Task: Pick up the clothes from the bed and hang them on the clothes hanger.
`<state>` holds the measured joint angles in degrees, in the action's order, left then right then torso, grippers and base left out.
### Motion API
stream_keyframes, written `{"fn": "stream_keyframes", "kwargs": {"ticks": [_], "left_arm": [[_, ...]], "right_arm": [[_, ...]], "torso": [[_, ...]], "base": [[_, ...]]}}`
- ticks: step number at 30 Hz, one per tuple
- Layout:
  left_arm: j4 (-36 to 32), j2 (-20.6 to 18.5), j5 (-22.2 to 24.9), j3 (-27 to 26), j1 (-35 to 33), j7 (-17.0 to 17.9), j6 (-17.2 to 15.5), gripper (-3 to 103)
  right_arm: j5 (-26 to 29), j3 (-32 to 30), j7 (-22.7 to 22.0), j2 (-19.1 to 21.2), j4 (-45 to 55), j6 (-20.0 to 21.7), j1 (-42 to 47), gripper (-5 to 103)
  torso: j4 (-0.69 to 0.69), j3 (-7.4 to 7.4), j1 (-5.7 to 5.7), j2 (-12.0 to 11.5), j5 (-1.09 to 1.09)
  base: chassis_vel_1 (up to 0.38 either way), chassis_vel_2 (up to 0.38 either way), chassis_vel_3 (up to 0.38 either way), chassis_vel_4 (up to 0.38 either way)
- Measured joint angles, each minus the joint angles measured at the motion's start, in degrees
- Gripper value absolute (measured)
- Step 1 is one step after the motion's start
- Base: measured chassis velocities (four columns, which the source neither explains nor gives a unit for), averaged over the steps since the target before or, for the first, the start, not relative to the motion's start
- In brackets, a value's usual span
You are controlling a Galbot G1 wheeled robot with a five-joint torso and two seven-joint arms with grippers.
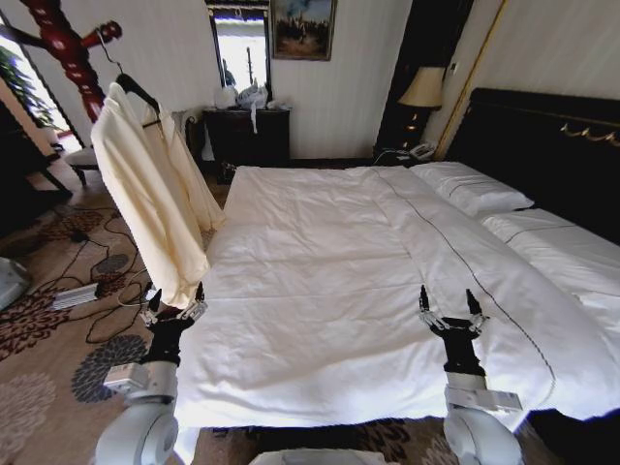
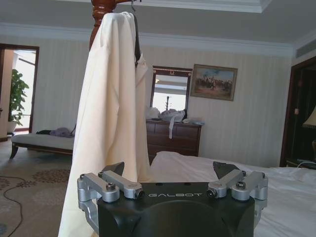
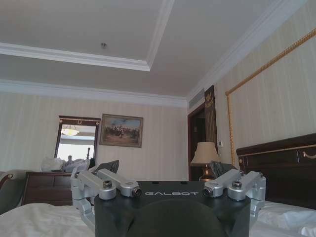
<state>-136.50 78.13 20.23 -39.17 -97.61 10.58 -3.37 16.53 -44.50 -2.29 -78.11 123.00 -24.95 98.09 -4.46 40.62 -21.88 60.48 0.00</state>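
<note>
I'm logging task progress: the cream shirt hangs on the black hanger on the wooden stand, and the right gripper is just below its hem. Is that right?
Not quite: it is the left gripper just below the hem, as the head view shows. The right gripper hovers open over the bed. The clothes do hang on the clothes hanger on the wooden stand.

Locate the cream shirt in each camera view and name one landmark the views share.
Head view: the shirt hangs on the black hanger from the red-brown coat stand, at the picture's left, just above the left pincer.
Left wrist view: the shirt hangs left of centre, beyond the left pincer.
Right wrist view: not in it.
Shared landmark: the framed painting on the far wall.
</note>
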Motion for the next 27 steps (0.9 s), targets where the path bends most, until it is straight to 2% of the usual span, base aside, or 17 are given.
{"fn": "stream_keyframes", "kwargs": {"ticks": [27], "left_arm": [[0.15, -0.35, 0.37, 0.03, 0.22, 0.18, -0.23, 100]], "right_arm": [[0.34, -0.01, 0.21, 0.17, -0.17, 0.09, -0.1, 100]], "torso": [[0.0, 0.0, 0.0, 0.0, 0.0]], "base": [[0.0, 0.0, 0.0, 0.0]]}}
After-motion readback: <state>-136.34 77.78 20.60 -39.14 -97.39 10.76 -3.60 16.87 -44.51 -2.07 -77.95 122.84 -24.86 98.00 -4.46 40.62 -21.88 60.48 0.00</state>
